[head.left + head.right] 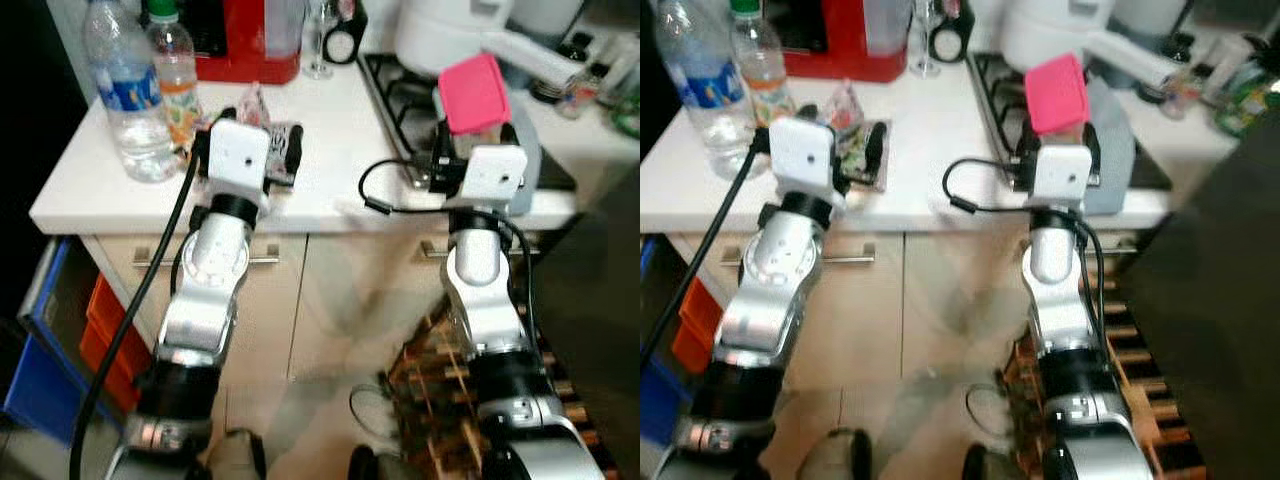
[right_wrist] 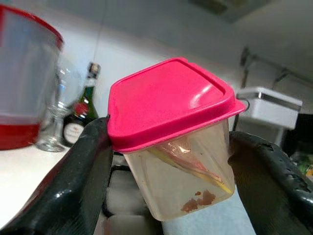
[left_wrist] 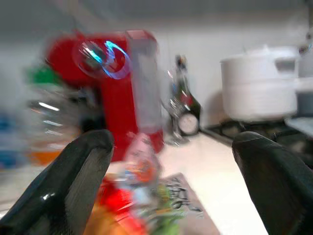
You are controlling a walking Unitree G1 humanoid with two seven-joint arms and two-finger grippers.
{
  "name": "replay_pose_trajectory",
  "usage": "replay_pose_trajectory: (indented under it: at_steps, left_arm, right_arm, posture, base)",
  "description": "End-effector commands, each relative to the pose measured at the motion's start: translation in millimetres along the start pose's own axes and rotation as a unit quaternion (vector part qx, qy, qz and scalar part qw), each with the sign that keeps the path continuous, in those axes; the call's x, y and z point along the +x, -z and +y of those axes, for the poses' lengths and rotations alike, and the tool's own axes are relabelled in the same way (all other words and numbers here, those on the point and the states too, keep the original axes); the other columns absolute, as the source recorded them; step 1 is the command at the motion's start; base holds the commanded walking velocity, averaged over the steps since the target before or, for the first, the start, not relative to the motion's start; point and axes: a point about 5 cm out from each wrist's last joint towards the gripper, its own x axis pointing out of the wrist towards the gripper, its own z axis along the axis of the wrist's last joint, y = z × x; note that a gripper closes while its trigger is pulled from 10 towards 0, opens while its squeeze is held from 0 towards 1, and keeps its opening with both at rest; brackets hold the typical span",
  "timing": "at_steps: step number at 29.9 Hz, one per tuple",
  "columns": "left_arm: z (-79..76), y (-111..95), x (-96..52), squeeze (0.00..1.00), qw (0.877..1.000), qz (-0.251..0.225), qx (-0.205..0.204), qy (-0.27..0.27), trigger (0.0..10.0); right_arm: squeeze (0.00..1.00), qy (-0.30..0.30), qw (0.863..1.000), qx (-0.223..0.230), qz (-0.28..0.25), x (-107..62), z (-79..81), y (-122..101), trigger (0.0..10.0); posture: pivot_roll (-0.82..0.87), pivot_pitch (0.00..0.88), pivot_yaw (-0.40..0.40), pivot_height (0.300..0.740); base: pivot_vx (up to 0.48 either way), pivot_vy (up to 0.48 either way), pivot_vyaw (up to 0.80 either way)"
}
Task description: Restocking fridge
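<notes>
Early in the restocking, by the look of it. One item in hand, the rest waiting on the white desk (image 1: 330, 150), no fridge anywhere ahead.

Right gripper (image 2: 166, 161) closed on a small clear plastic tub with a pink lid (image 2: 171, 132), a black finger pressed to each side wall, tub tilted and lifted clear above the grey mat (image 1: 530, 165) at the edge of the black gas hob (image 1: 400, 95). Scraps of food visible through the tub wall. Grasp apparently firm, though the lean hints at a grip low on the walls.

Left gripper (image 3: 171, 161) spread wide and holding nothing, hovering just over a small crinkled foil snack packet (image 1: 255, 105) that lies on a printed flat pack (image 1: 285, 150) near the desk's front edge. Wrist picture blurred, so contact with the packet impossible to confirm.

Standing upright at the desk's far left: a large clear water bottle with a blue label (image 1: 125, 90) and, just beside it, a smaller bottle with an orange label and green cap (image 1: 175, 70). Behind them a red coffee machine (image 1: 245, 40), a wine glass (image 1: 320, 40), a white pot (image 1: 445, 35) on the hob.

Still to do, judging from this: secure the packet or leave it, turn away from the desk, carry the tub to the fridge, shelve it, then return for the bottles.
</notes>
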Motion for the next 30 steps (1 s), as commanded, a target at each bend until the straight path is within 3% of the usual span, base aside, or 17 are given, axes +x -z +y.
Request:
replay_pose_trajectory:
  at_steps: [1, 11, 15, 23, 30]
  left_arm:
    - [-2.7, -1, 0.0, 0.00, 1.000, -0.005, 0.003, -0.001, 10.0]
    - [-4.7, 7, -4.5, 0.00, 1.000, 0.009, 0.002, 0.000, 10.0]
    - [-9.8, 14, -8.6, 0.00, 1.000, 0.024, -0.007, 0.004, 10.0]
    - [-16.6, 26, -11.3, 0.00, 0.999, 0.046, -0.007, 0.008, 10.0]
    - [-11.8, 43, -18.9, 0.00, 0.996, 0.079, -0.049, 0.003, 10.0]
  right_arm:
    - [0.00, -0.005, 1.000, 0.001, -0.011, 4.0, 1.2, -7, 0.0]
    - [0.00, -0.038, 0.998, 0.006, 0.051, -12.8, 2.7, 17, 0.0]
    - [0.00, -0.043, 0.996, -0.008, 0.073, -25.4, -7.6, 27, 0.0]
    - [0.00, -0.053, 0.994, -0.029, 0.092, -33.5, -17.5, 38, 0.0]
    - [0.00, -0.038, 0.991, -0.029, 0.129, -36.6, -29.8, 50, 0.0]
  posture:
    - [0.06, 0.000, -0.050, 0.740]
    - [0.07, 0.000, -0.044, 0.740]
    - [0.06, 0.000, -0.050, 0.740]
    - [0.05, 0.000, -0.060, 0.740]
    - [0.02, 0.000, -0.048, 0.740]
  base:
    - [-0.334, 0.000, 0.00]
    - [-0.331, 0.000, 0.00]
    - [-0.324, 0.000, 0.00]
    - [-0.198, 0.000, 0.00]
    - [0.000, -0.137, 0.00]
